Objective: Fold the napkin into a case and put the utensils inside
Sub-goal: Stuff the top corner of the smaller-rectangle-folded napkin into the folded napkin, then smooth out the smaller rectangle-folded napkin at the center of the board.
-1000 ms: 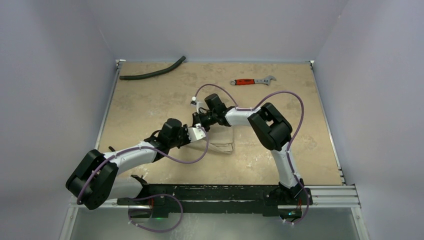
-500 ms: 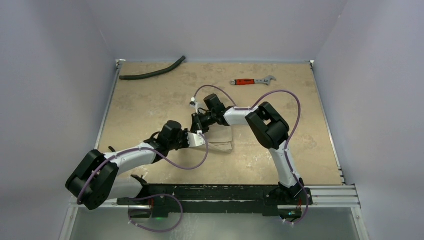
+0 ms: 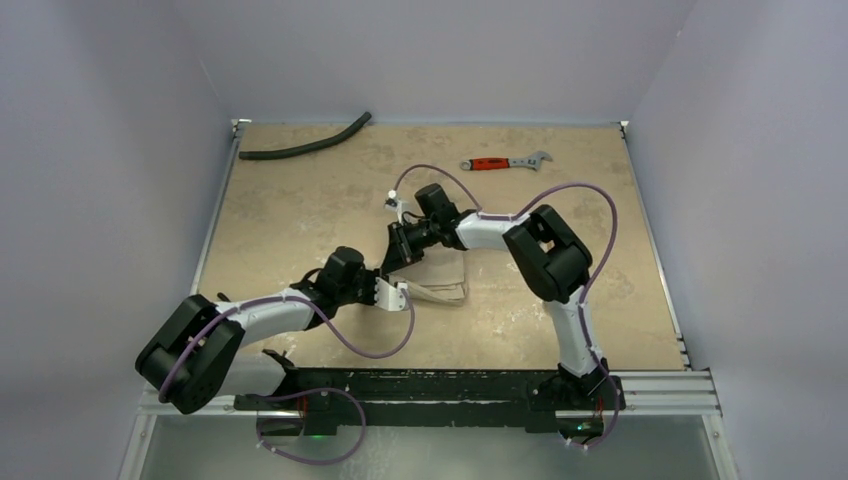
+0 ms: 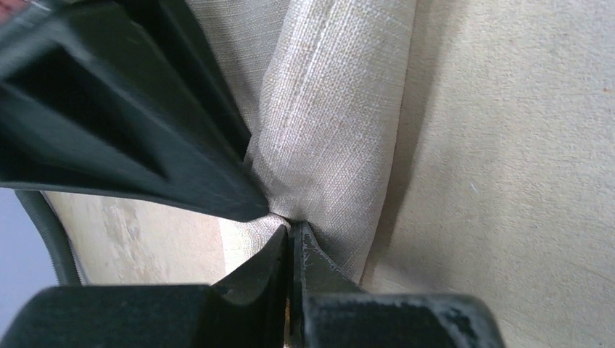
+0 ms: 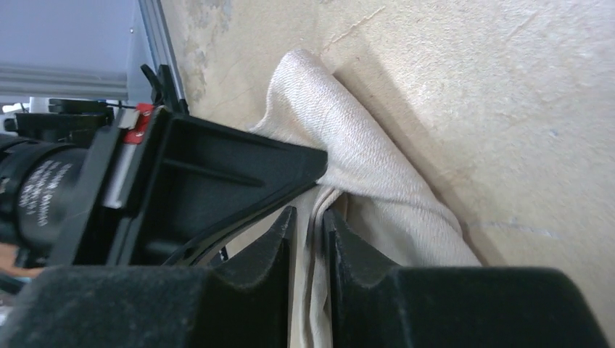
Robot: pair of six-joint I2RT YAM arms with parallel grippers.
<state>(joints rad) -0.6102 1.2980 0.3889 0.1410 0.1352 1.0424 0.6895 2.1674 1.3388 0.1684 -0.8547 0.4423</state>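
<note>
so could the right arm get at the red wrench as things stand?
Probably yes: nothing lies between the right gripper and the wrench, though the gripper's fingers sit astride the napkin.

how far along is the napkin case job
Done: the napkin lies on the table folded into a compact shape. In hand: the left fingers are pinched shut on one fold, and the right fingers stand slightly parted around another fold. Left: finishing the case and putting in the utensils, none of which show in any view.
</note>
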